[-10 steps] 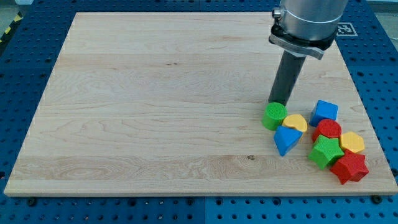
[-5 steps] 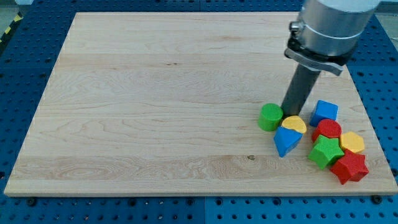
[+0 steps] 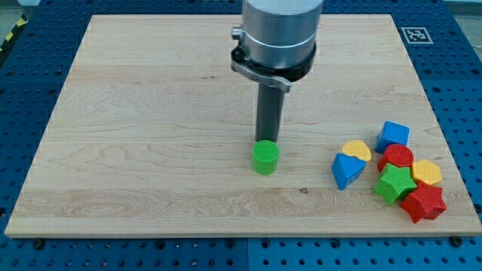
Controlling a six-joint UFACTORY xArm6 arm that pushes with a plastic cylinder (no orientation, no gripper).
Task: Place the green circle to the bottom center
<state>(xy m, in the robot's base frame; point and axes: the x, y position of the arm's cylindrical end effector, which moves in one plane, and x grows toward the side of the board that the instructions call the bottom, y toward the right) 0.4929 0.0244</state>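
The green circle (image 3: 265, 158) lies on the wooden board (image 3: 151, 135), a little right of the board's middle and in its lower half. My tip (image 3: 266, 142) stands right behind it, touching its upper edge. The rod rises from there to the arm's grey body at the view's top.
A cluster of blocks lies at the board's lower right: a blue wedge (image 3: 346, 171), a yellow half-round (image 3: 357, 149), a blue block (image 3: 393, 135), a red circle (image 3: 398, 156), a yellow hexagon (image 3: 426, 172), a green star (image 3: 395, 184) and a red star (image 3: 423, 202).
My tip has swept to the view's left, and the green circle has moved left and slightly down, away from the cluster of blocks. The other blocks have stayed put.
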